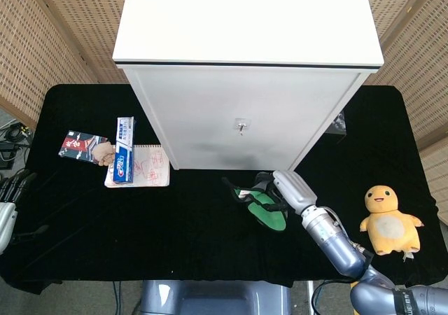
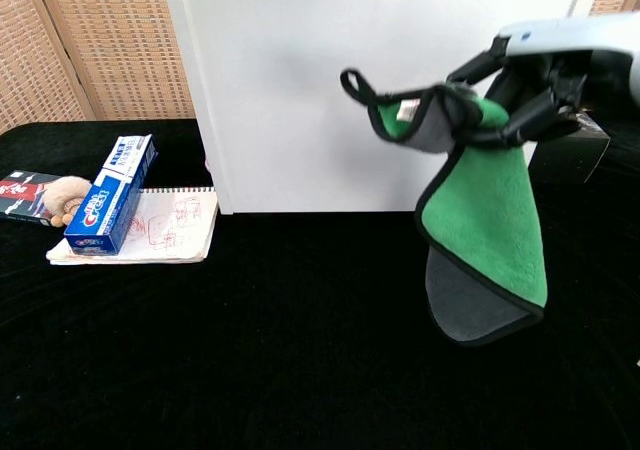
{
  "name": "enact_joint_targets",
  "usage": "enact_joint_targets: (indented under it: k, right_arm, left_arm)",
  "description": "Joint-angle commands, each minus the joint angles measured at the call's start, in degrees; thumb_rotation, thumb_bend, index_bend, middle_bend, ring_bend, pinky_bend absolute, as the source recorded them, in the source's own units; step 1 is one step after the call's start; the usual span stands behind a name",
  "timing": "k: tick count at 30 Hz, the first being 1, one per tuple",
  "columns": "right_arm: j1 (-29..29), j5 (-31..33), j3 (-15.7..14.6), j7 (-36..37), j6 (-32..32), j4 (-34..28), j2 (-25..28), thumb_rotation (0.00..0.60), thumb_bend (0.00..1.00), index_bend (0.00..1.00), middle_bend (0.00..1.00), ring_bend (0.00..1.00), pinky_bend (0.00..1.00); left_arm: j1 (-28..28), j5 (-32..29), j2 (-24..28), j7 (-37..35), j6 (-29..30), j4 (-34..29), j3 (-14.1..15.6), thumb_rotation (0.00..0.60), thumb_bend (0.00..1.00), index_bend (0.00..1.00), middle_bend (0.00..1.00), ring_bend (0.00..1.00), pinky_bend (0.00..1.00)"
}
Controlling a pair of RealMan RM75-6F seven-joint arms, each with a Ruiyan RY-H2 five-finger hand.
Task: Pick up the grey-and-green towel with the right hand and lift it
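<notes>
The towel (image 2: 483,210) hangs clear of the black surface (image 2: 250,350) before the white cabinet (image 2: 380,80), green face outward, grey underside and dark edging showing below. The right hand (image 2: 540,65) grips its bunched top; frame edge cuts the wrist. The left hand (image 1: 5,210) is mostly cropped, its state unclear.

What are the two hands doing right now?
Right hand: holding the towel up off the table.
Left hand: only partly visible at the table's edge; cannot be told.

The left hand (image 1: 5,206) is being cut off by the head view's edge, its fingers' pose too unclear to tell.
</notes>
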Motion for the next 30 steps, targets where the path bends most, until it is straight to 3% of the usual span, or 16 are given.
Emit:
enact_joint_targets:
  k: [1, 7, 14, 30]
  right_arm:
    - [0.50, 3.11, 2.45, 2.76, -1.02, -2.67, 2.92, 0.600, 0.70, 0.77, 1.00, 1.00, 1.00]
    - [1.88, 9.74, 6.87, 9.37, -5.57, -5.91, 9.06, 0.600, 0.70, 0.77, 1.00, 1.00, 1.00]
    - [4.06, 16.10, 9.60, 14.64, -10.77, -6.57, 13.89, 0.600, 0.71, 0.78, 1.00, 1.00, 1.00]
    - [5.41, 23.50, 13.57, 30.39, -26.42, -1.10, 16.67, 0.600, 0.72, 0.78, 1.00, 1.00, 1.00]
  left_arm:
    - [0.00, 0.00, 0.00, 0.01, -0.01, -0.01, 0.01, 0.600, 0.00, 0.00, 0.00, 0.00, 0.00]
    - [-0.06, -0.17, -0.04, 0.03, -0.14, 0.01, -0.04, 0.600, 0.00, 0.00, 0.00, 0.00, 0.00]
    - [-0.09, -0.26, -0.02, 0.07, -0.23, 0.02, -0.05, 0.600, 0.00, 0.00, 0.00, 0.00, 0.00]
    - [-0.27, -0.90, -0.24, 0.60, -0.64, 0.16, -0.21, 0.600, 0.00, 0.00, 0.00, 0.00, 0.00]
